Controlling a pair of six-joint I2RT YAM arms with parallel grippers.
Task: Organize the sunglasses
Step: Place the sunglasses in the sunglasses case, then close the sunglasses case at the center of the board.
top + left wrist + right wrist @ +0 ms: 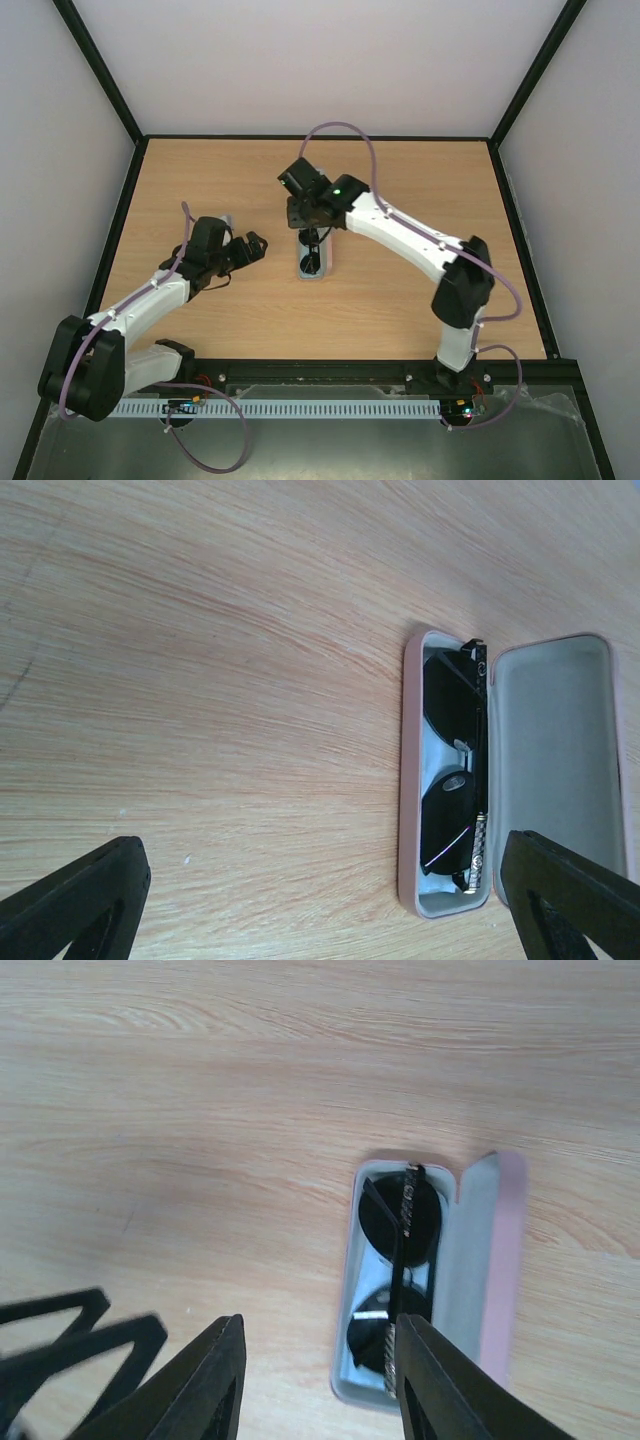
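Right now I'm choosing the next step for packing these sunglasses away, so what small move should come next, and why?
Probably lift the right tool straight up, clear of the pink case, so the lid can then be shut. The sunglasses already lie folded inside the case, the lid is open, and the tool's jaws stand apart above them, holding nothing.

I'm seeing black-lensed sunglasses (447,820) with silver-patterned temples, a pink case (408,780) showing pale grey lining, and a light wood-grain tabletop (200,680).
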